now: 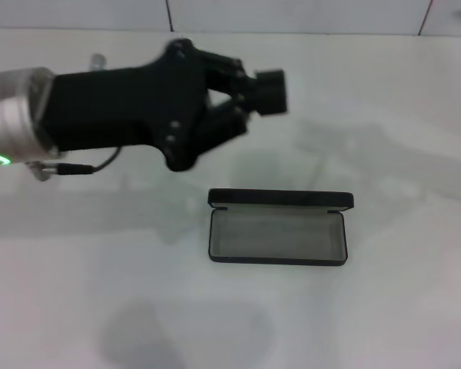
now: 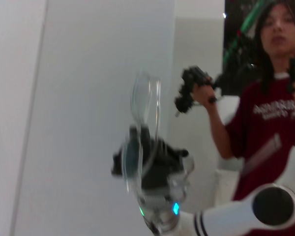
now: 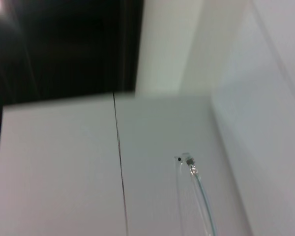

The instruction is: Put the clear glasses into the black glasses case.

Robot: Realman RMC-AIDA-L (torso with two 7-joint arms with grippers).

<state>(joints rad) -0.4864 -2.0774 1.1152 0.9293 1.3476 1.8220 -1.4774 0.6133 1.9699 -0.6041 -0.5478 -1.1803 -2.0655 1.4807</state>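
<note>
The black glasses case lies open on the white table, its lid standing up along the far edge and its grey lining facing upward. It is slim and rectangular with rounded corners, and nothing lies inside it. The clear glasses are not in the case; they are raised up, transparent, with one thin arm visible.

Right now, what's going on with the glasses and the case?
The right end effector holds the clear glasses up in the air, outside the head view. The left end effector hovers above the table, behind the black glasses case, which lies open and empty. The glasses are not yet in it.
</note>
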